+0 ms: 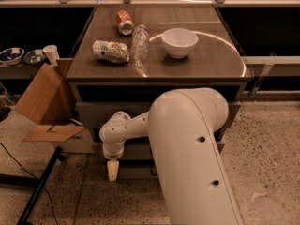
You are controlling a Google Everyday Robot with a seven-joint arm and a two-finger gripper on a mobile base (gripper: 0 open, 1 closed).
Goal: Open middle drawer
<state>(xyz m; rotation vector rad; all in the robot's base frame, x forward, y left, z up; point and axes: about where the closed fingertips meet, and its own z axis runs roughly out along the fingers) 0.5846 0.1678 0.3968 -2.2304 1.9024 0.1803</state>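
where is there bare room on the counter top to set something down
Bare: the counter top front strip below the white bowl, and right of it. Crowded: left, with red can, green can, bottle. The gripper hangs by the drawers.
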